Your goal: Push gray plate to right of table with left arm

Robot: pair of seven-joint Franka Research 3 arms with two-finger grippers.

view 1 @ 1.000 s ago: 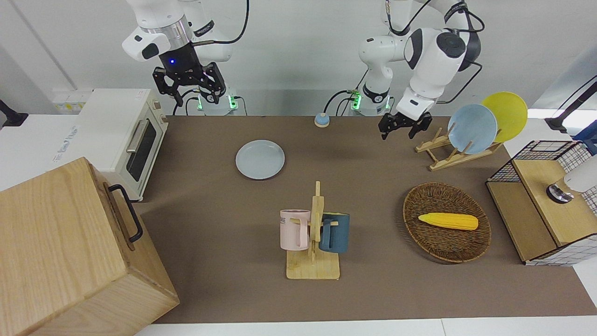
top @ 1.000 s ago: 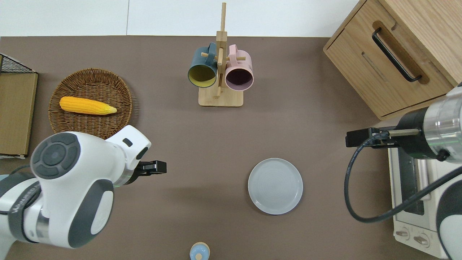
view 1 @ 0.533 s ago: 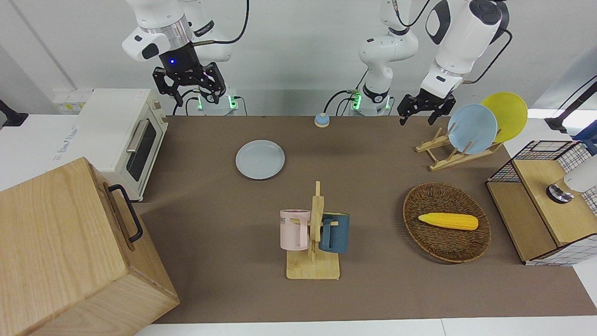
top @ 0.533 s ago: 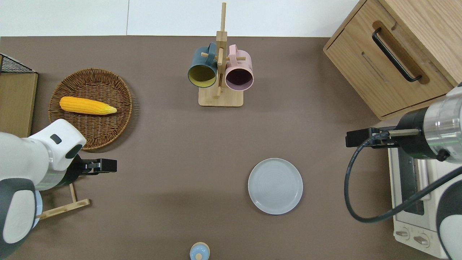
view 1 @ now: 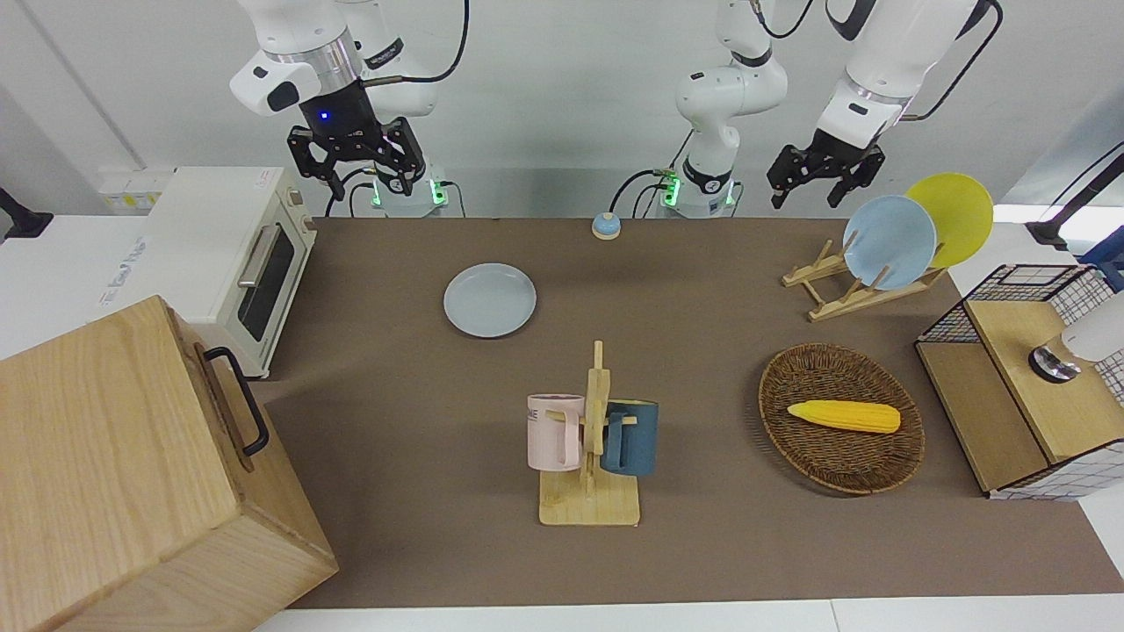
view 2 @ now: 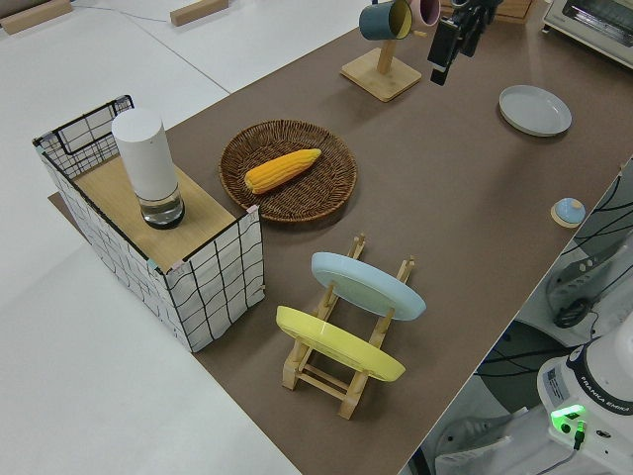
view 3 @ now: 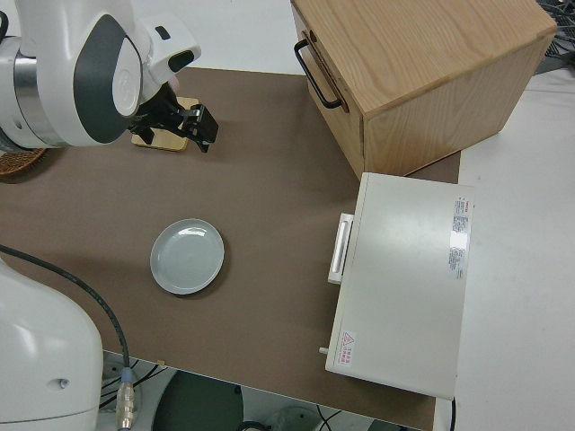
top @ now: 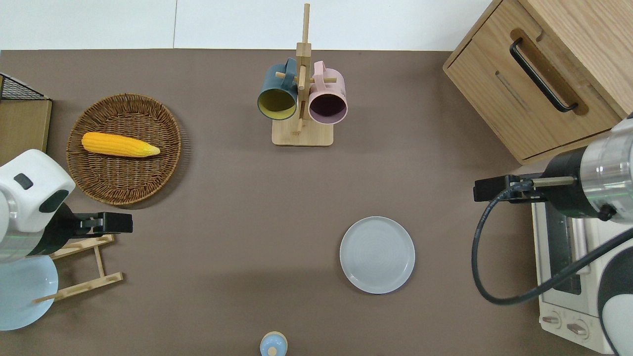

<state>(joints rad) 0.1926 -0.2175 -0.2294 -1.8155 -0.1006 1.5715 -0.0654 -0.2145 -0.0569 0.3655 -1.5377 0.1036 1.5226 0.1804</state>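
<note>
Brown bench (top: 237, 198): gray plate (top: 377, 254) flat toward right arm's end, near toaster oven (view 1: 230, 254). Left pincer (top: 114, 223) aloft over wooden plate rack (top: 81, 267), well apart from plate, empty, parted or closed unclear. Right arm parked.

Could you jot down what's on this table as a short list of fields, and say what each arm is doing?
gray plate: flat on the table, touched by nothing
left tool: open, up in the air over the plate rack
right tool: parked, open
plate rack: holds a blue plate and a yellow plate
basket: holds a corn cob
mug rack: two mugs hanging
</note>
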